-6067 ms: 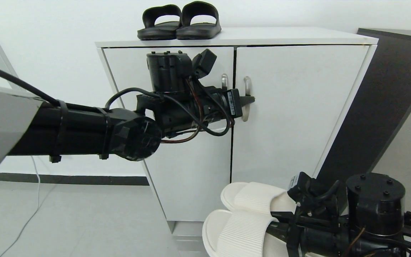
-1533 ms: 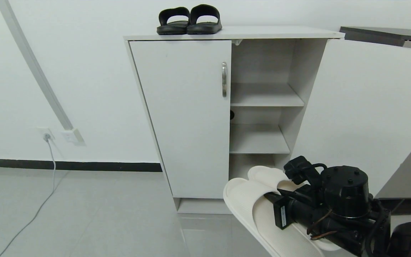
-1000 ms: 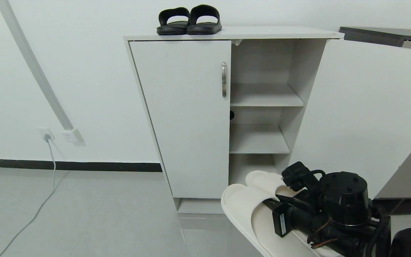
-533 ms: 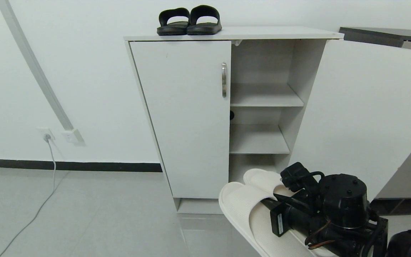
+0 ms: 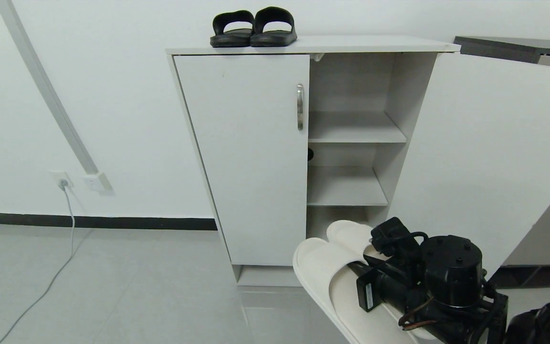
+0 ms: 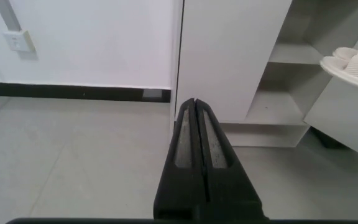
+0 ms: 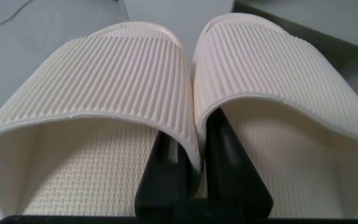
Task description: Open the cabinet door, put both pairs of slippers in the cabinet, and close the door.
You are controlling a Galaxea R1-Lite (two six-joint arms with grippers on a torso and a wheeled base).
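The white cabinet [image 5: 241, 157] stands against the wall with its left door closed and its right door [image 5: 485, 153] swung wide open, baring the shelves [image 5: 346, 188]. A black pair of slippers [image 5: 254, 28] rests on the cabinet top. My right gripper [image 5: 351, 268] is shut on the inner edges of the white pair of slippers [image 5: 325, 267], held side by side low before the open compartment. The right wrist view has these white slippers [image 7: 123, 81] close up around the gripper [image 7: 194, 155]. My left gripper [image 6: 194, 104] is shut and holds nothing, low over the floor facing the cabinet [image 6: 229, 56].
A wall socket with a plugged cable [image 5: 62, 181] sits left of the cabinet, the cable trailing over the grey floor. A dark grey piece of furniture [image 5: 509, 45] stands behind the open door. Bare floor lies in front and to the left.
Six seconds ago my left gripper was at the closed right door's handle; the door now stands open and that arm has left the head view. Lately the right arm edged slightly left with the white slippers.
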